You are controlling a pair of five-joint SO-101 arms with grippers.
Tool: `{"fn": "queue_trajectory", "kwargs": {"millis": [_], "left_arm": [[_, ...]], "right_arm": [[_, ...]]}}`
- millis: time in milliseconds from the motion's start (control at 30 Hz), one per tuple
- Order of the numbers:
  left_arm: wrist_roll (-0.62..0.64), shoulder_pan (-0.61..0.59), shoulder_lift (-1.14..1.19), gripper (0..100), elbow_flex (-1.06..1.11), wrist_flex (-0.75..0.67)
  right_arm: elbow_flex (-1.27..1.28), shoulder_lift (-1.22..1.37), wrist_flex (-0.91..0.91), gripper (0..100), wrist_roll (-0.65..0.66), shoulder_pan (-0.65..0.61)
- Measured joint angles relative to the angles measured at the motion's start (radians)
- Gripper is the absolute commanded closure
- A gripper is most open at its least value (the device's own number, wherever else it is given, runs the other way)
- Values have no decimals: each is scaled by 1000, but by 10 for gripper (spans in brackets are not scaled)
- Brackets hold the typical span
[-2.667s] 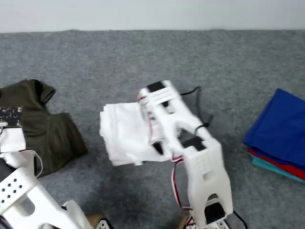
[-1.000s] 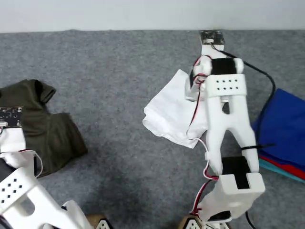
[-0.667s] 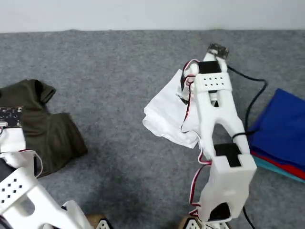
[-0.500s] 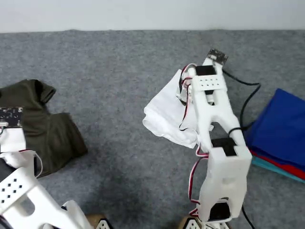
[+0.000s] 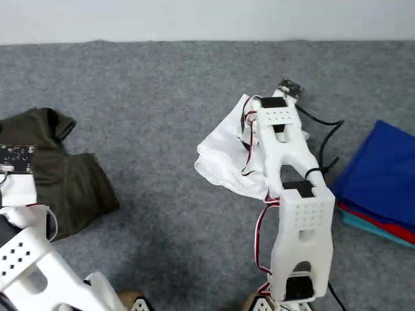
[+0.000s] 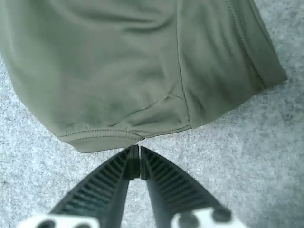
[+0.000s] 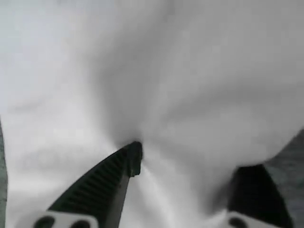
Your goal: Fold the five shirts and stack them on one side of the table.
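My right gripper (image 7: 192, 166) is down in the white shirt (image 7: 156, 71); its two fingers stand wide apart, and a bulge of the cloth lies between them; they are not closed on it, and I cannot tell whether the cloth catches on either finger. In the high view the white shirt (image 5: 224, 155) lies folded on the grey table (image 5: 162, 84), to the right of the middle; my right arm (image 5: 285, 155) stretches over its right part and hides it there. The white shirt is near the stack at the right edge, but apart from it; in this stack the blue shirt (image 5: 382, 172) is on top, the red shirt (image 5: 379, 222) is under it, and the teal shirt (image 5: 360, 225) is at the bottom; of the two lower ones I see the edges only.

My left gripper (image 6: 139, 159) is closed, the two fingertips touching each other, with nothing between them; it is low over the table, its tips just beside the hem of the green shirt (image 6: 133, 71), and I cannot tell if they touch the hem. In the high view the green shirt (image 5: 61, 172) lies at the left side, spread loosely and not folded, one sleeve pointing to the far side; my left arm (image 5: 26, 259) is at the near left corner, partly over this shirt.
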Motion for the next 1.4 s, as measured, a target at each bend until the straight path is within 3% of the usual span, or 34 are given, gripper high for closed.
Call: {"fn": "queue_trajectory", "kwargs": {"millis": [300, 467, 933, 1400], "left_arm": [[0, 0, 0, 985, 0, 0], [-2, 0, 0, 985, 0, 0], [-2, 0, 0, 985, 0, 0], [-2, 0, 0, 985, -29, 0]], "right_arm": [[-28, 0, 81, 991, 112, 60], [-58, -63, 218, 990, 226, 55], [-64, -617, 448, 991, 440, 224], [-64, -698, 427, 991, 784, 557]]}}
